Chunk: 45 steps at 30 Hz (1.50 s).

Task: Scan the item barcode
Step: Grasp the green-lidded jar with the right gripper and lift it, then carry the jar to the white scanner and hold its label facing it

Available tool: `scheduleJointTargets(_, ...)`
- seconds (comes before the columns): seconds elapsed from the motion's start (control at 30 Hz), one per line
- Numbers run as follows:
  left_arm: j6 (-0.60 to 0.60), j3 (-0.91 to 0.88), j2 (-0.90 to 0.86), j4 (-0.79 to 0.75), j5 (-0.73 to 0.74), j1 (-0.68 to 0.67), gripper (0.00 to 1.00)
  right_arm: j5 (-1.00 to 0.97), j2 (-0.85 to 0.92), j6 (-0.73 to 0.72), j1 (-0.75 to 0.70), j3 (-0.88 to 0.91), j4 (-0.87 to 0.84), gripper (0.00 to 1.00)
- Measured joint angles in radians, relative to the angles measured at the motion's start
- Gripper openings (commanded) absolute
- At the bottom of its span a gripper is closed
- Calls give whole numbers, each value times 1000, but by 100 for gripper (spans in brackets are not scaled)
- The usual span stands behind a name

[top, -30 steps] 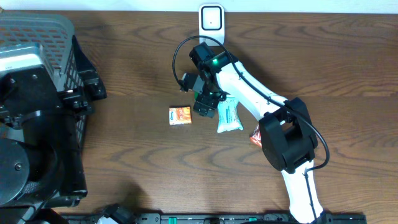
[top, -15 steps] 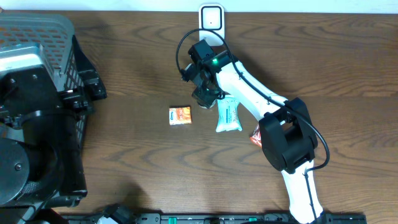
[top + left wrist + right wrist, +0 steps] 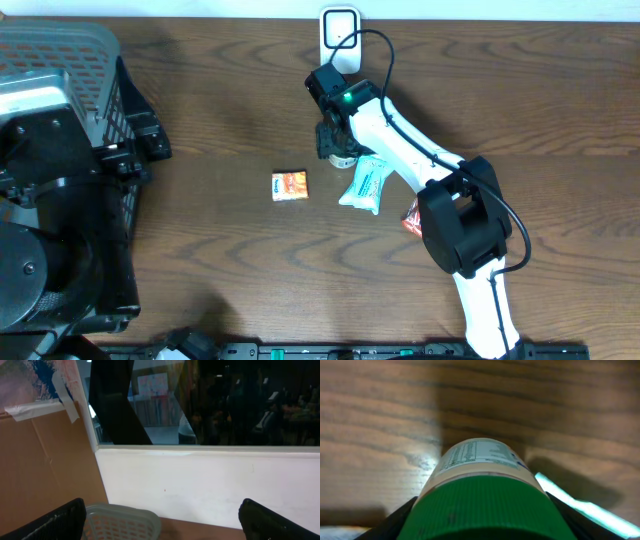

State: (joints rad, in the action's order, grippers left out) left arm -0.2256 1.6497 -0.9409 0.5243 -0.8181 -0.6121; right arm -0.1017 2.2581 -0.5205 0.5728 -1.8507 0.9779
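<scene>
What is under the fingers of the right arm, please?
A bottle with a green cap sits between the fingers. The cap covers only part of the bottle.

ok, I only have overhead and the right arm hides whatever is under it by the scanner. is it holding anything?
Observer: Yes. The right wrist view shows a bottle between the fingers of the right gripper, both pressed against its green cap.
Operator: barcode showing?
Observer: Not in that view. The label faces sideways and shows only a block of fine print.
Operator: and the left gripper?
Observer: In the left wrist view the left gripper is open with nothing between its fingers. It is aimed at a white wall, over the basket rim.
</scene>
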Motion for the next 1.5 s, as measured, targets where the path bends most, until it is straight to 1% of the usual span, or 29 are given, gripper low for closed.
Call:
scheduleJointTargets(0.17,0,0,0,0,0,0,98,2,0,-89,0,-4,39,99)
scheduleJointTargets(0.27,0,0,0,0,0,0,98,7,0,-109,-2,-37,111,99)
scheduleJointTargets(0.37,0,0,0,0,0,0,98,17,-18,-121,-8,-109,192,99)
scheduleJointTargets(0.43,0,0,0,0,0,0,98,25,-42,-123,-11,-133,205,99)
scheduleJointTargets(0.6,0,0,0,0,0,0,98,18,-132,-115,-11,-163,194,99)
scheduleJointTargets(0.73,0,0,0,-1,0,0,98,110,-142,-115,-20,-169,175,99)
scheduleJointTargets(0.87,0,0,0,-2,0,0,98,168,-138,-117,-74,-168,175,98)
scheduleJointTargets(1.03,0,0,13,-3,1,0,98,183,-136,-111,-143,-168,176,98)
scheduleJointTargets(1.27,0,-2,69,-4,1,0,98,188,-86,-68,-116,-168,172,97)
scheduleJointTargets(1.5,0,-2,114,-3,1,0,98,188,28,-60,-64,-168,156,98)
